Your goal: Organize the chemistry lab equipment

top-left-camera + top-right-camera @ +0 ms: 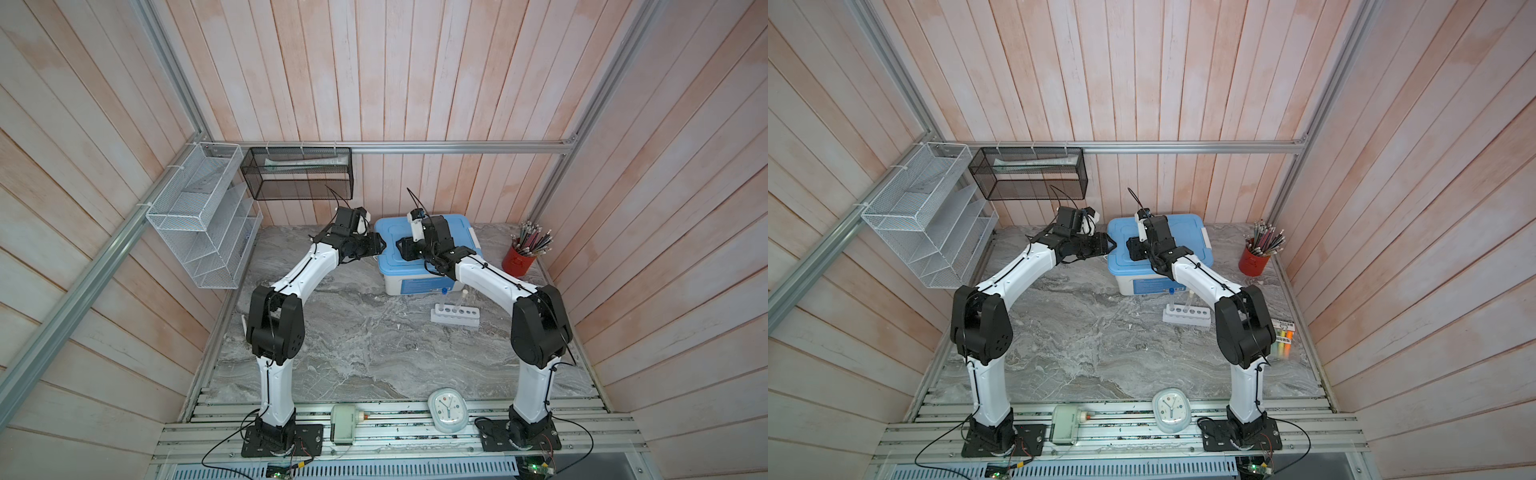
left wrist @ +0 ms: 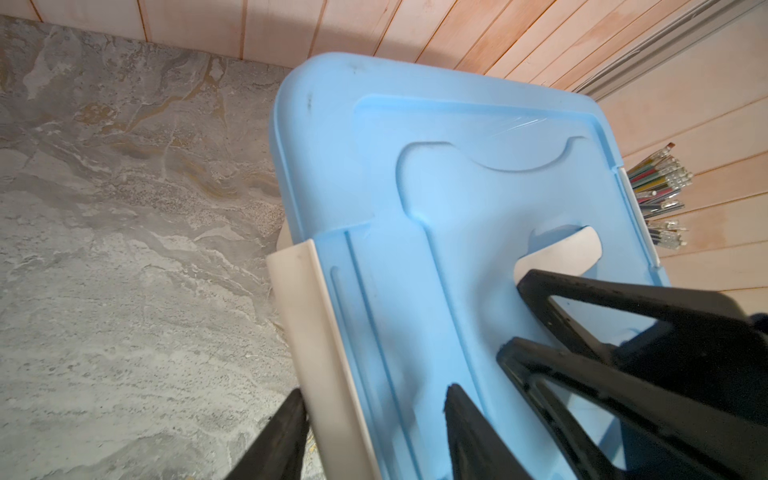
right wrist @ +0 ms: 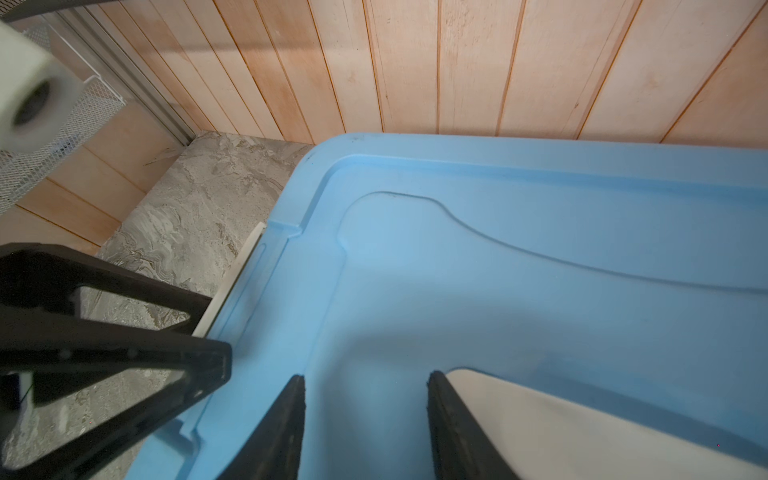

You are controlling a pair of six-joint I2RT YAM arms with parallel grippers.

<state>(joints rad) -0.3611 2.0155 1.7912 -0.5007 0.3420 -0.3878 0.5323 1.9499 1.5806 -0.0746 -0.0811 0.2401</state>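
Note:
A white six-hole rack stands on the marble table in front of a white box with a blue lid. Two capped test tubes stand in it, one blue-capped and one white-capped. My left gripper is open at the box's left edge and straddles the white side latch: one finger lies against the latch's outer side, the other over the lid. My right gripper is open and low over the lid, with the white handle beside one finger. Both grippers show in a top view, left and right.
A red cup of pencils stands at the back right. A pale oval clock and a pale device lie on the front rails. A white wire shelf and a black mesh basket hang on the walls. A highlighter pack lies at the right.

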